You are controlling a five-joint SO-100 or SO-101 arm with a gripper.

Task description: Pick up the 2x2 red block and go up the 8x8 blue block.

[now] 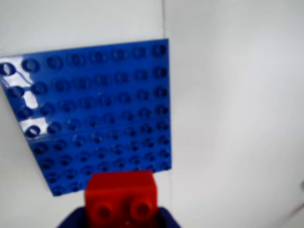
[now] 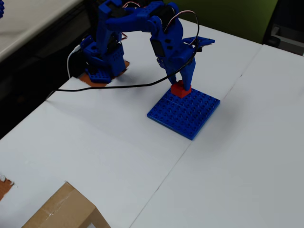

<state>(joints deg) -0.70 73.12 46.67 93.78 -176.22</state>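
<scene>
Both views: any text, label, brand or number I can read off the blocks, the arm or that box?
None readable.
2x2 red block: studs too blurred for any lettering.
8x8 blue block: studs only, no legible marks.
Arm: no label visible.
Cardboard box: plain tape, no print.

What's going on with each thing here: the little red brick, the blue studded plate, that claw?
Small red plastic brick: gripped by the claw, at the plate's far edge in the overhead view.
Flat blue studded plastic baseplate: lying flat on the table, otherwise bare.
Blue claw: shut on the brick.
</scene>
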